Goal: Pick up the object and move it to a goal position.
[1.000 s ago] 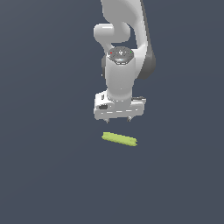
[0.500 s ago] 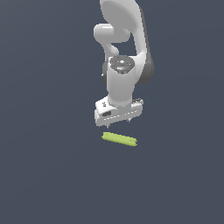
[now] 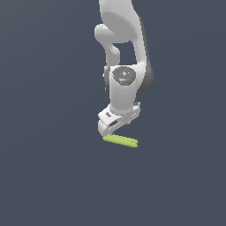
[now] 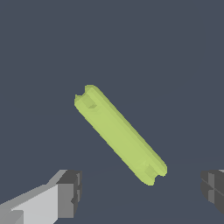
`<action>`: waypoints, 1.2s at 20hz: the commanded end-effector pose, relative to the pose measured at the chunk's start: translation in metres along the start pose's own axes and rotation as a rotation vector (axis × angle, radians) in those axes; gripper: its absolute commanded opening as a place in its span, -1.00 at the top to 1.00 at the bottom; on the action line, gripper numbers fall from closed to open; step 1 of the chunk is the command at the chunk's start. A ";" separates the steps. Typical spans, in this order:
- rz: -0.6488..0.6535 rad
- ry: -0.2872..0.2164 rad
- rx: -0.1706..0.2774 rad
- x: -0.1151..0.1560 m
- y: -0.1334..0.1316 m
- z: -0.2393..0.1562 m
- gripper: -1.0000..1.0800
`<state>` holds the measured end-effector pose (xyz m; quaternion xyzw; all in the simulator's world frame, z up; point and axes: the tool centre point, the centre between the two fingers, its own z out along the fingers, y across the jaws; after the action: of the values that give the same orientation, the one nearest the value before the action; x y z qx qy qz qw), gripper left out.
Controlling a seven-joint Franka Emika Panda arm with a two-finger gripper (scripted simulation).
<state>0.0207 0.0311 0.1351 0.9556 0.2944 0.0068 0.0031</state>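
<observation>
Dark slate-grey floor fills both views. On it lies the yellow-green rod (image 3: 120, 141), flat and free, just beneath the white gripper (image 3: 115, 128). From the wrist, the rod (image 4: 119, 134) runs diagonally between two widely parted dark fingertips (image 4: 69, 194), which hold nothing.

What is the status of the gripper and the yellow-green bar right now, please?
White gripper open, low over the slim yellow-green bar. Bar lying flat on the dark grey floor, not gripped, angled across the gap between the fingers. Nothing in the way.
</observation>
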 end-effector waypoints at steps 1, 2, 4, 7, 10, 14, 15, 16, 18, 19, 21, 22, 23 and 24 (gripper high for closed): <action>-0.076 -0.003 0.000 0.001 0.000 0.007 -0.92; -0.105 -0.004 0.000 0.001 0.000 0.010 -0.92; -0.164 -0.006 0.000 0.002 0.000 0.016 -0.92; -0.253 -0.008 0.001 0.003 -0.001 0.025 -0.92; -0.341 -0.009 0.003 0.004 -0.002 0.033 -0.92; -0.458 -0.010 0.005 0.006 -0.003 0.045 -0.92; -0.486 -0.010 0.006 0.006 -0.003 0.047 -0.92; -0.512 -0.010 0.007 0.006 -0.003 0.050 -0.92; -0.560 -0.010 0.008 0.007 -0.004 0.055 -0.92; -0.582 -0.010 0.009 0.007 -0.004 0.057 -0.92; -0.621 -0.009 0.010 0.007 -0.005 0.060 -0.92; -0.638 -0.009 0.011 0.008 -0.005 0.062 -0.92; -0.654 -0.009 0.011 0.008 -0.005 0.063 -0.92; -0.668 -0.009 0.012 0.008 -0.005 0.065 -0.92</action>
<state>0.0250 0.0394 0.0725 0.8140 0.5809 -0.0004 0.0012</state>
